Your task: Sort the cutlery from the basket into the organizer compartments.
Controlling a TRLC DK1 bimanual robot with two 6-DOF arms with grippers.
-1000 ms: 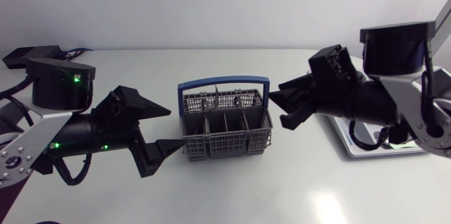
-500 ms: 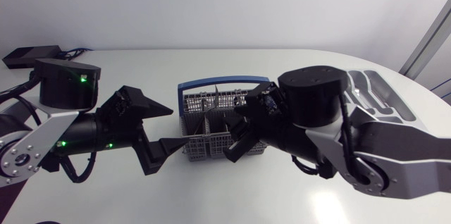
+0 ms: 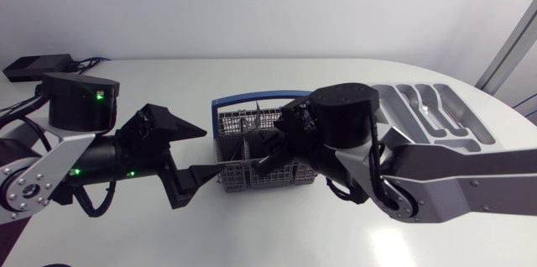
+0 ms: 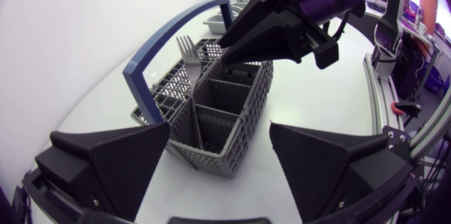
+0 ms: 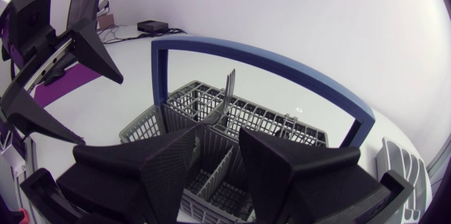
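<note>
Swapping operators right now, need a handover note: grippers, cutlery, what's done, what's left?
Left gripper: open, beside the basket, holding nothing.
Right gripper: open, over the basket's compartments, holding nothing.
Fork: upright in the basket, ahead of the right gripper; other cutlery hard to make out.
Organizer: behind the right arm, no piece visibly sorted.
Left to do: all the sorting.

Left arm [image 3: 84, 166]: held low at the left, jaws spread wide. Right arm [image 3: 419, 185]: extended past the middle, jaws parted.
</note>
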